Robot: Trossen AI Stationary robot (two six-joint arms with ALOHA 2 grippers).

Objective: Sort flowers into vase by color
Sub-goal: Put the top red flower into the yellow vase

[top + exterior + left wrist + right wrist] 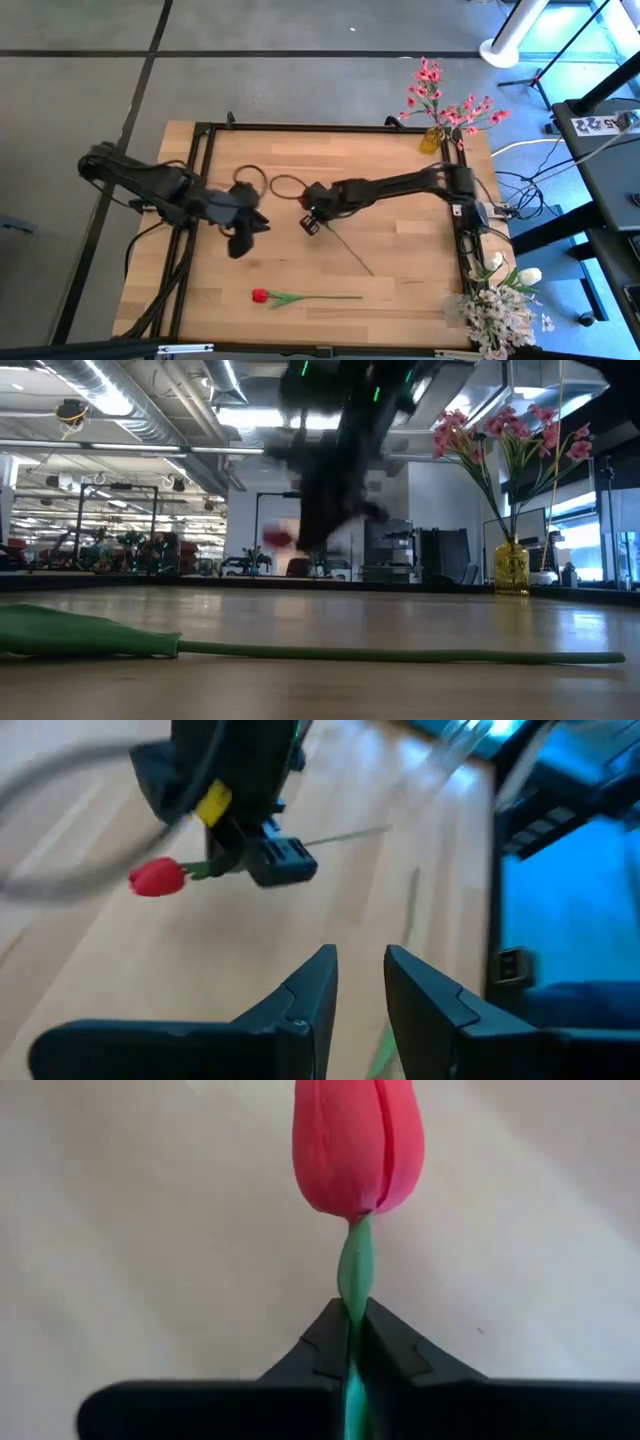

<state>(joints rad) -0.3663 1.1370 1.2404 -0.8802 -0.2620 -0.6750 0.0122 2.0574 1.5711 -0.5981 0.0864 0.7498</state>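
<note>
My right gripper (310,222) hovers over the table's middle, shut on a red tulip. The tulip's head (358,1145) juts past my right gripper (352,1315), and its thin stem (350,252) trails toward the near right. A second red tulip (262,295) lies flat on its side near the near edge, its stem (400,654) crossing the low view. My left gripper (240,240) is in motion left of centre, open by a narrow gap (358,960) with nothing between the fingers. The yellow vase (432,140) stands at the far right corner. My right gripper pinches the held tulip's green stem just below the head (353,1280) between its two fingers. The stem runs along the fingers, and the head points forward beyond the fingertips. The head (157,877) is held clear of the table.
The yellow vase (511,568) holds pink blossom sprays (510,435). White tulips and white sprays (500,300) sit at the near right corner. A cable loop (285,185) lies beside the arms. Bare wood shows across the table's middle and near left.
</note>
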